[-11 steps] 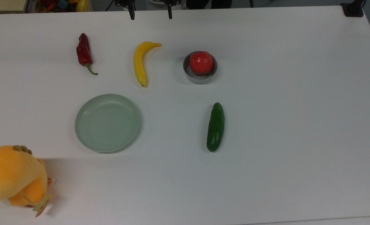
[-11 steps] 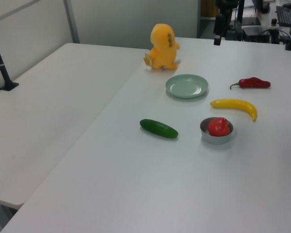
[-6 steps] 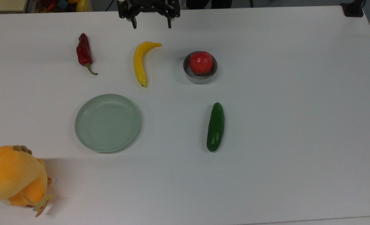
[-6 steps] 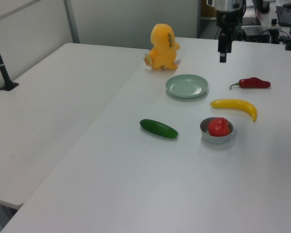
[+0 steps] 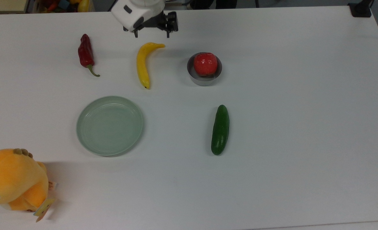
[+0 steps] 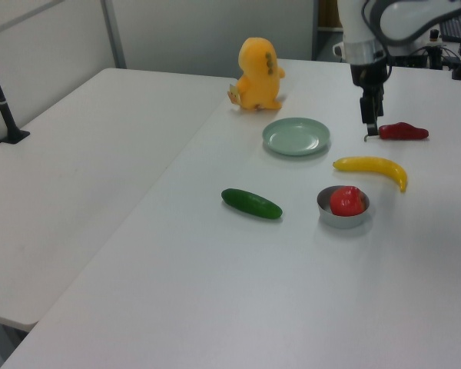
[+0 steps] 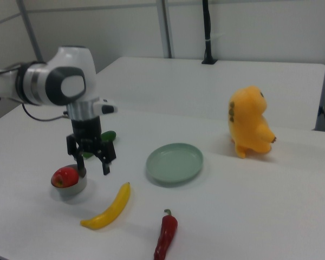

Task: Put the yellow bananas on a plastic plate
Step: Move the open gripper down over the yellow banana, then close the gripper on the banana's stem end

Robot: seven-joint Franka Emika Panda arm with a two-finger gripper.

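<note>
The yellow banana (image 5: 143, 64) lies flat on the white table, its stem end toward the top view's upper edge; it also shows in the left view (image 6: 371, 164) and the right view (image 7: 109, 208). The pale green plastic plate (image 5: 109, 125) sits bare, below and to the left of it in the top view (image 6: 296, 136) (image 7: 175, 162). My gripper (image 5: 151, 34) hangs open and holds nothing, just beyond the banana's stem end and above the table (image 6: 371, 123) (image 7: 92, 167).
A red chili pepper (image 5: 86, 54) lies to the top view's left of the banana. A grey metal bowl (image 5: 205, 80) with a red apple (image 5: 205, 63) stands to its right. A green cucumber (image 5: 220, 129) lies lower right, and an orange plush toy (image 5: 13, 180) sits at the lower left corner.
The gripper has come in from the table's far edge and down toward the banana's stem end, more of the arm now showing. The objects on the table have not moved.
</note>
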